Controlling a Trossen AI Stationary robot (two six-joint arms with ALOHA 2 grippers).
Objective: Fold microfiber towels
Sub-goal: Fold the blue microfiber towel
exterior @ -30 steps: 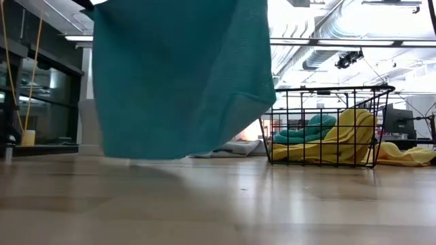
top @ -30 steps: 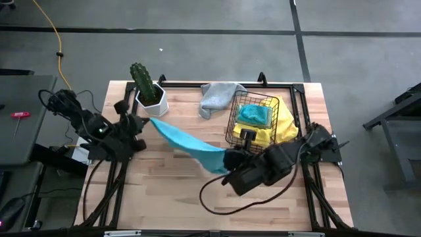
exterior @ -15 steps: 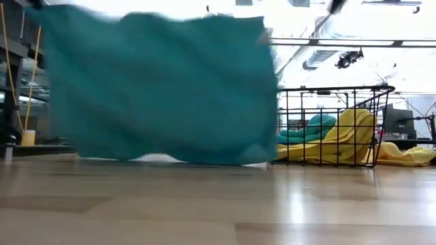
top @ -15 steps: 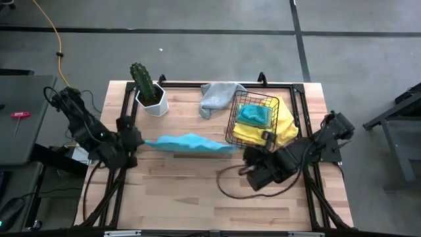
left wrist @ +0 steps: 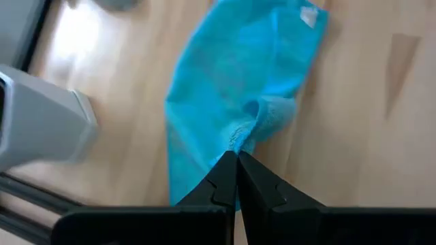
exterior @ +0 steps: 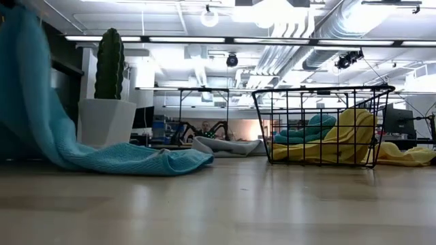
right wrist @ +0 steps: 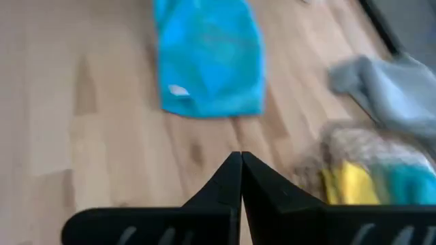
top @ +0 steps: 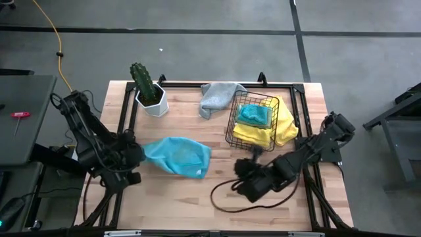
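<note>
At the left edge of the wooden table (top: 217,197), the left claw (left wrist: 236,163) is seen closed, its fingertips pinched on a bunched edge of a teal towel (top: 176,155). From that pinched edge the cloth rises at the left side of the low view and slopes down to lie on the table, where it is spread loosely and crumpled, a small white tag showing near its far corner. Behind it, toward the back left of the table, a cactus (top: 141,80) is stood in a white pot (top: 152,101). Further right along the back edge, a grey towel (top: 218,97) is left in a rumpled heap just beside a black wire basket (top: 245,128). Inside the basket a second teal towel (top: 253,115) is bundled on top of yellow cloth (top: 279,128), and more yellow cloth lies on the table just right of the basket. In front of the basket, to the right of centre, the right claw (right wrist: 240,162) is held above bare wood with its fingers pressed together and nothing between them; it is well apart from the spread teal towel. A dark cable (top: 227,201) hangs in a loop from the right arm, above the table.
</note>
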